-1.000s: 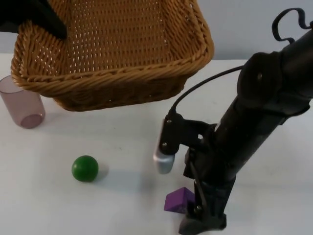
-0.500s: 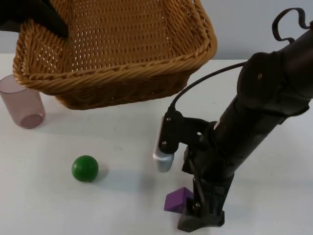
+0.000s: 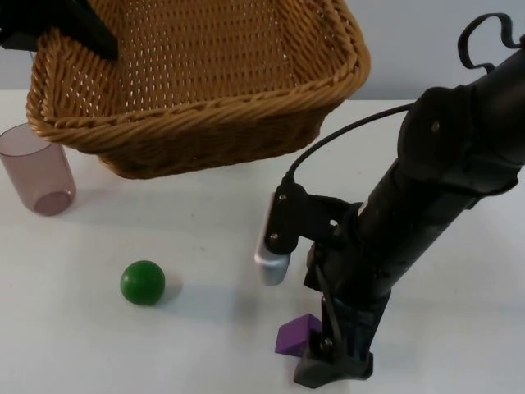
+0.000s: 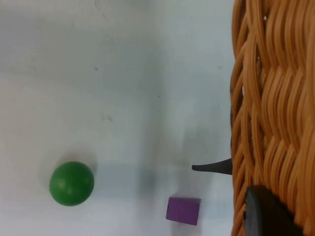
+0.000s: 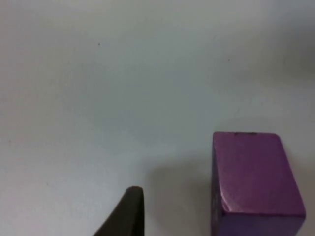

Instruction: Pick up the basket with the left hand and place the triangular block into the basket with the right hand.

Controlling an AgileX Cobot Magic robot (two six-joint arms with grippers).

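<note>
Left gripper (image 3: pixel 78 33) was clamped on the rim of the woven wicker basket (image 3: pixel 205 123), held tilted above the white table (image 3: pixel 189 328), nothing visible inside. Right gripper (image 3: pixel 332 369) sat low at the near table edge just beside the purple triangular block (image 3: pixel 295 335); its fingers were open. Smooth green ball (image 3: pixel 143 281) and translucent pink cup (image 3: pixel 37 168) stood well apart, open table between them.

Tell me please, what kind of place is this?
Probably a robot test bench: a bare white table against a grey partition wall, holding simple props like a green ball and purple block.
</note>
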